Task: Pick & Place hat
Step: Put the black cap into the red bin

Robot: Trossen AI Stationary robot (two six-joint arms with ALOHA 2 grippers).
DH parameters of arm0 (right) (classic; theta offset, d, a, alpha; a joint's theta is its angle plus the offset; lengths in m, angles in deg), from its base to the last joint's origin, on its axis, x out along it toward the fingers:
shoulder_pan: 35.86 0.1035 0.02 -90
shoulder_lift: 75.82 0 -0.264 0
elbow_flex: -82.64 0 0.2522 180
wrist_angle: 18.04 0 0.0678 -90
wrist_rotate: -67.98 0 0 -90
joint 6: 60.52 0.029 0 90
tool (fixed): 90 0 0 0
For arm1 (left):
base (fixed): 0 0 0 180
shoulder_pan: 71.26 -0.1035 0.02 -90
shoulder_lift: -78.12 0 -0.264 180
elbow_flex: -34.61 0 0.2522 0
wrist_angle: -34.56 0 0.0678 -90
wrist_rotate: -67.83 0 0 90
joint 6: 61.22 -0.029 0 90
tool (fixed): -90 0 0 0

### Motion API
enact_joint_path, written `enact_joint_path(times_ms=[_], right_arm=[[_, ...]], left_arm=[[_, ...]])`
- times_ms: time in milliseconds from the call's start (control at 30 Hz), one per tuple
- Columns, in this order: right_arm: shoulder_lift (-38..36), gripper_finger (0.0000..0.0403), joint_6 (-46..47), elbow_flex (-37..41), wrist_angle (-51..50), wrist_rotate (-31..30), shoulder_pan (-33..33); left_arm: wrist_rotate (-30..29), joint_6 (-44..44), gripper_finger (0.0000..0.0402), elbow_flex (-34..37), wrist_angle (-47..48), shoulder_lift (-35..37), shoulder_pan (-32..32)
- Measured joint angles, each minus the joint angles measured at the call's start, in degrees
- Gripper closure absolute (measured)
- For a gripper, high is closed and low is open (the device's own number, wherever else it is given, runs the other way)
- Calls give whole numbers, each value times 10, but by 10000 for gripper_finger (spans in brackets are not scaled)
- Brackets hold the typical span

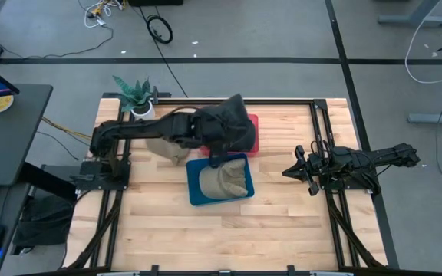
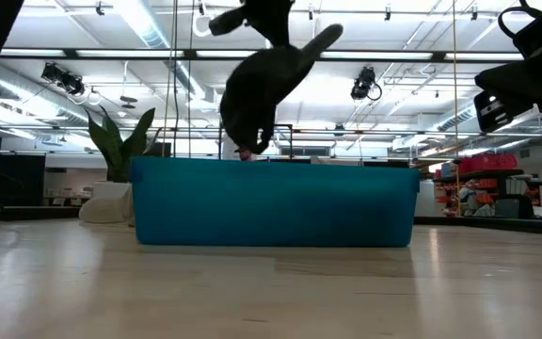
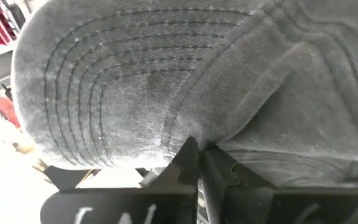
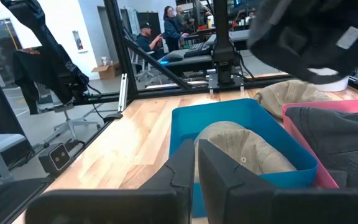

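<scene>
A dark grey cap [image 1: 235,123] hangs in the air over the pink bin [image 1: 254,123], reaching past its far rim. In the low view the cap [image 2: 257,89] floats above the blue bin [image 2: 271,202]. My left gripper [image 3: 197,155] is shut on it. A beige cap [image 1: 225,180] lies inside the blue bin. My right gripper [image 4: 194,163] is shut on nothing and waits near the table's right edge [image 1: 301,170]. My left gripper pinches the dark cap between its two fingers at the seam where the stitched brim [image 3: 104,93] meets the crown [image 3: 229,140]. The cap is lifted clear of table and bins, with its brim sticking out to one side.
A second beige cap [image 1: 163,147] lies on the table under my left arm. Another dark cloth [image 4: 337,134] lies in the pink bin. A potted plant [image 1: 136,96] stands at the far left corner. Bare wood shows toward the near edge. People sit in the room beyond.
</scene>
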Motion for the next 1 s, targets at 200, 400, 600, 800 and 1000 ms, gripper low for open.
enact_joint_path(times_ms=[200, 400, 600, 800, 1000], right_arm=[[0, 376, 0, 0, 0, 0, 0], [0, 376, 0, 0, 0, 0, 0], [1, 376, 0, 0, 0, 0, 0], [1, 376, 0, 0, 0, 0, 0], [1, 376, 0, 0, 0, 0, 0]], left_arm=[[28, -9, 400, 0, -2, -10, -40], [37, -30, 400, 1, -3, -42, -60], [46, -61, 400, 1, -13, -85, -72], [94, -57, 400, 1, -48, -123, -95], [122, -54, 400, 1, -95, -176, -104]])
